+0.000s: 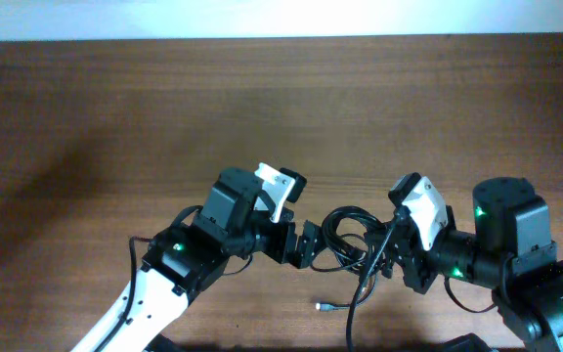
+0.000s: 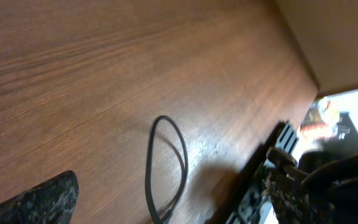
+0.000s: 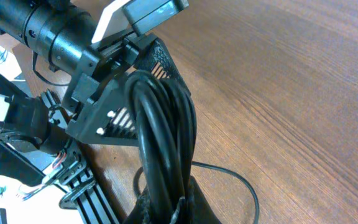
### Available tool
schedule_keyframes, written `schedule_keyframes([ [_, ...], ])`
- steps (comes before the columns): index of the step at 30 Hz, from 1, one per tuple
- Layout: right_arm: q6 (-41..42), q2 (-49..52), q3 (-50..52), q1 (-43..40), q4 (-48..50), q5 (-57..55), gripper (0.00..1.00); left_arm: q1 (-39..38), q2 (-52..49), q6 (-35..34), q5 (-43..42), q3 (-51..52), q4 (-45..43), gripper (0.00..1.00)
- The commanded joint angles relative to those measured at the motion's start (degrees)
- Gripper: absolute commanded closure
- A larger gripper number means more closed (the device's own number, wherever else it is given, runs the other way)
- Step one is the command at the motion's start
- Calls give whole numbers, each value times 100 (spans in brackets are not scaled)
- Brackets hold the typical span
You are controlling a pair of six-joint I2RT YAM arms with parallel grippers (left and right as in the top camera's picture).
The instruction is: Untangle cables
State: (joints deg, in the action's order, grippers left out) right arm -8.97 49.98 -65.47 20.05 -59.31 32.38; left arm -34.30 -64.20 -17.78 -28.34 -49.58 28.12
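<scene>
The surface (image 1: 262, 98) is brown wood grain with a soft sheen. The cables (image 3: 163, 143) look smooth, slightly glossy black rubber. The right wrist cover (image 1: 425, 207) is white plastic.

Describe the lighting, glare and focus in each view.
Overhead: dark wooden table evenly lit, soft shadow at the picture's left, blown-out white strip along the top. Left wrist: pale glare on the wood beside the thin black cable loop; overexposed beyond the table edge. Right wrist: bundle of thin black cables fills the foreground, glossy, slightly soft.
</scene>
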Motion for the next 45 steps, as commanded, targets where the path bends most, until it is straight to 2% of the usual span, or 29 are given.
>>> schedule_keyframes([
  [1, 48, 90, -35, 13, 87, 7, 96, -179, 186, 1088, -942, -87, 50, 0],
  [5, 48, 90, -35, 13, -9, -142, 96, -173, 717, 1508, -866, -87, 70, 2],
  [8, 48, 90, -35, 13, 0, -140, 96, -173, 1259, 1502, 15, -87, 197, 1],
  [10, 48, 90, -35, 13, 2, -138, 96, -166, 1471, 1438, 289, -87, 372, 1],
  [24, -59, 90, -35, 13, -26, -400, 96, -151, 2090, 1399, 273, -87, 396, 0],
  [29, -568, 90, -35, 15, -9, 638, 96, -153, 1860, 1394, 184, -87, 146, 1],
  [32, -577, 90, -35, 20, 11, 824, 96, -153, 1537, 1397, -168, -87, -153, 0],
  [33, -579, 90, -35, 17, -2, 868, 96, -153, 1392, 1397, -166, -87, -162, 2],
  [35, -579, 90, -35, 17, -13, 903, 96, -153, 1198, 1394, -170, -87, -184, 11],
  [36, -579, 90, -35, 17, -31, 903, 96, -153, 1139, 1394, -173, -87, -234, 22],
  [38, -579, 90, -33, 17, -46, 901, 96, -153, 1156, 1394, -188, -87, -339, 36],
  [41, -577, 90, -33, 17, -46, 852, 96, -153, 1156, 1394, -258, -87, -367, 36],
  [43, -577, 90, -33, 17, -48, 767, 96, -153, 1156, 1394, -297, -87, -365, 43],
  [45, -577, 90, -33, 17, -48, 745, 96, -153, 1156, 1390, -382, -87, -365, 43],
])
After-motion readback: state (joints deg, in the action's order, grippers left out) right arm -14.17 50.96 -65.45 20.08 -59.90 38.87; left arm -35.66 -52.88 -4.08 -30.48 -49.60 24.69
